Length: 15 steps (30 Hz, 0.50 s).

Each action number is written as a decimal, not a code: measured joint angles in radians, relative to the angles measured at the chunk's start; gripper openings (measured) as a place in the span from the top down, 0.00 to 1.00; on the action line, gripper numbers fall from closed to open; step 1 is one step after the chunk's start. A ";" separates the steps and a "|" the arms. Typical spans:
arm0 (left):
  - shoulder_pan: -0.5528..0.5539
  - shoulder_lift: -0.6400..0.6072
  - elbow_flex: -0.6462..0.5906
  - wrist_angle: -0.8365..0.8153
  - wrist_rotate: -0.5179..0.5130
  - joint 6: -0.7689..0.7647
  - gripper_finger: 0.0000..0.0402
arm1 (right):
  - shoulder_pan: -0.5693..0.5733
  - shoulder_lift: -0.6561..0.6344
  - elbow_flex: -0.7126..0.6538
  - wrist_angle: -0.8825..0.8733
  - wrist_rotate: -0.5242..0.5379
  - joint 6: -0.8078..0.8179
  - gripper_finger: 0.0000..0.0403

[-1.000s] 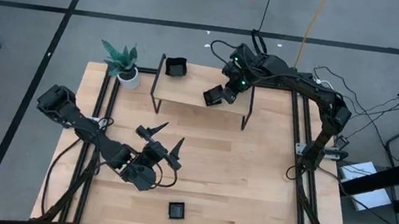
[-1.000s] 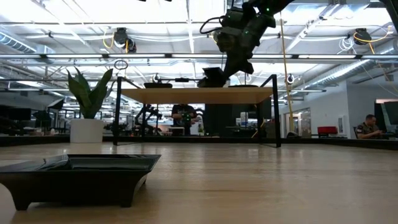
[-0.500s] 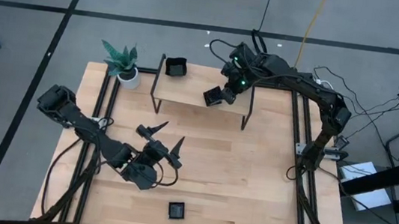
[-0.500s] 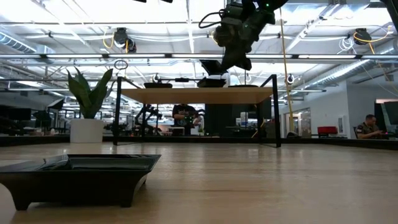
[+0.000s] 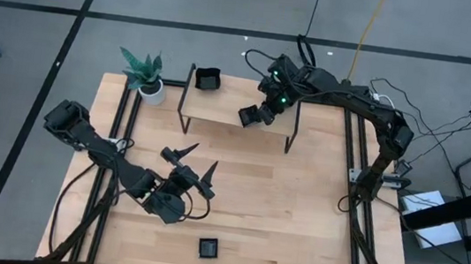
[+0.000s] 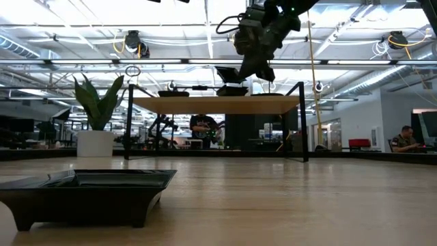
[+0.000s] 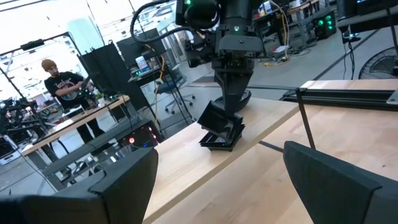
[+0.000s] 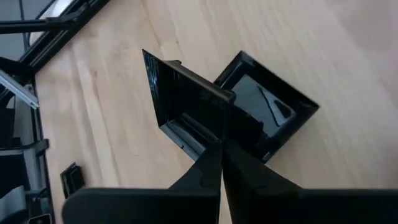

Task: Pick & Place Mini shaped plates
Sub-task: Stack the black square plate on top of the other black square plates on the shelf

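Bright, even overhead light; ceiling glare in low view; soft shadows.

On the raised wooden shelf I see a tilted black square plate (image 5: 249, 116) held up on edge over a second one lying flat (image 8: 273, 121). Another black plate (image 5: 208, 79) sits at the shelf's far left end. A fourth square plate (image 5: 208, 248) lies flat near the table's front edge.
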 joint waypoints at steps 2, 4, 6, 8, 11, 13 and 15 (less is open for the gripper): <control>0.000 0.000 0.000 0.000 0.000 -0.001 0.12 | 0.000 0.000 -0.001 -0.001 0.002 0.001 1.00; 0.000 0.000 0.000 0.000 0.000 -0.004 0.13 | -0.001 -0.001 -0.001 0.002 0.002 0.001 1.00; 0.000 0.000 0.000 0.000 0.000 -0.005 0.12 | -0.002 -0.001 -0.001 0.004 0.003 0.002 1.00; 0.000 0.000 0.000 0.000 0.000 -0.005 0.13 | -0.002 -0.001 -0.001 -0.008 0.002 0.001 1.00; 0.000 0.000 0.000 0.000 0.001 -0.005 0.13 | -0.001 -0.001 -0.001 -0.030 0.006 -0.010 1.00; 0.000 0.000 0.000 0.000 0.001 -0.005 0.12 | -0.001 -0.001 -0.009 -0.017 0.008 -0.014 1.00; 0.000 0.000 0.000 0.000 0.001 -0.005 0.13 | -0.001 -0.002 -0.022 0.005 0.009 -0.015 1.00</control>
